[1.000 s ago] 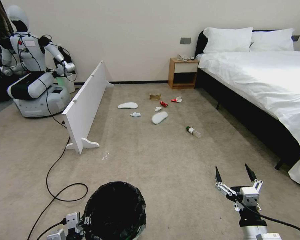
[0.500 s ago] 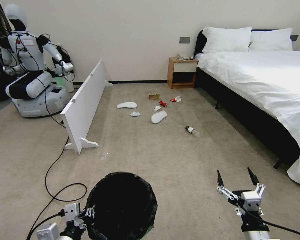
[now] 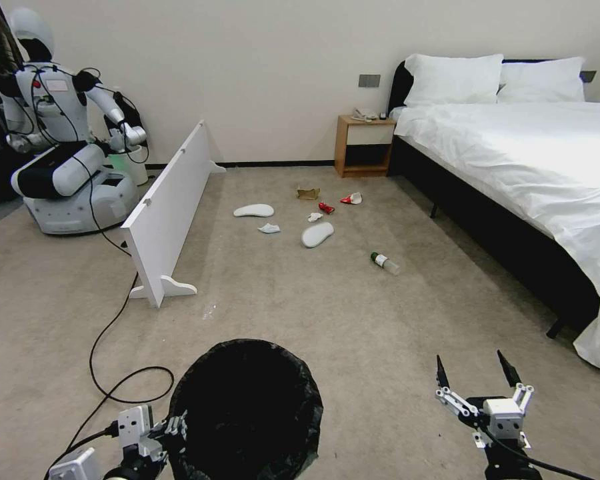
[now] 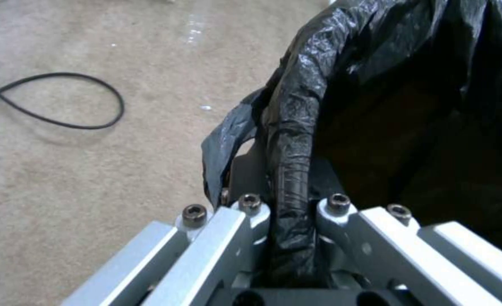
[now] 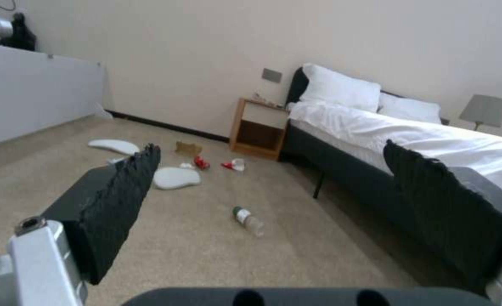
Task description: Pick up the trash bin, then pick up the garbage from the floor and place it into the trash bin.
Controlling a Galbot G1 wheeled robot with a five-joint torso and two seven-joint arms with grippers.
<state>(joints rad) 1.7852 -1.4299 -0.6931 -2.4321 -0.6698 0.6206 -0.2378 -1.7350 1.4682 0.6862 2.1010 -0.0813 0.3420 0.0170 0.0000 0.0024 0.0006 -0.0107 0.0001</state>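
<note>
The trash bin, lined with a black bag, is at the bottom middle of the head view. My left gripper is shut on its bag-covered rim, with the jaws on either side of the folded plastic. My right gripper hangs open and empty over the carpet at the lower right. The garbage lies ahead on the floor: two white slippers, tissues, a red wrapper, a crushed cup, brown cardboard and a clear bottle, which also lies past the open fingers.
A low white panel stands on feet to the left, with a black cable looping over the carpet near the bin. Another robot sits at the far left. A bed runs along the right, with a wooden nightstand beside it.
The bin has come up and to the right in the left gripper, so it looks larger. My right gripper has sunk lower in the view, still open. The camera shifted slightly.
</note>
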